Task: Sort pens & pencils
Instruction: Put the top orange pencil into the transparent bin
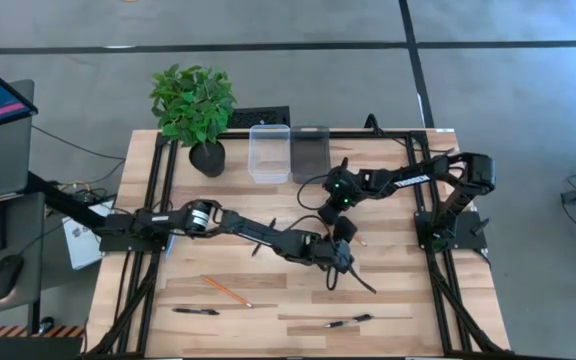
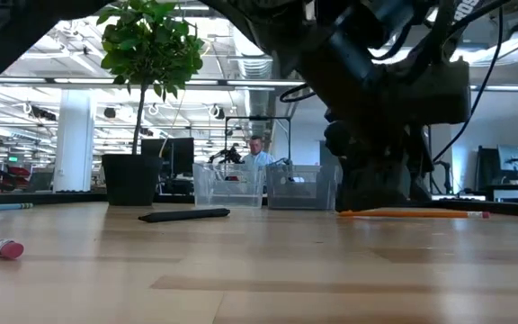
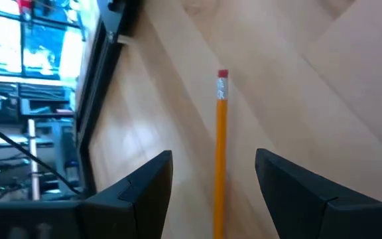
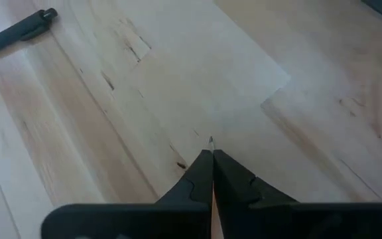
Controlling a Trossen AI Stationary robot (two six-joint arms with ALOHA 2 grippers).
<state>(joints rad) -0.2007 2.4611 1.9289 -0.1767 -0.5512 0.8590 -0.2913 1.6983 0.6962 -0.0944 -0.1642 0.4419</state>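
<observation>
Left gripper (image 3: 214,179) low over the table's middle, fingers spread wide, straddling a pencil (image 3: 221,153) that lies flat between them with its eraser end pointing away. Nothing in its grip yet.

Working left to right across the table in the high view: a potted plant (image 1: 194,108) at the far left corner. One loose pencil (image 1: 227,291) near the front, left of centre, and a black pen (image 1: 196,311) just in front of it. Two bins at the far edge: a clear bin (image 1: 269,152), then a darker bin (image 1: 310,152) touching its right side. Cannot tell what either holds. Another pen (image 1: 349,321) lies near the front edge, right of centre.

Right gripper (image 4: 211,174) just beyond the left one, fingers pinched together on what looks like a thin pencil, its tip (image 4: 210,140) poking out past them. A further pen (image 4: 17,31) lies nearby on the wood.

Judgement: sorting is well short of finished. At least two pencils and three pens are still out of the bins.
</observation>
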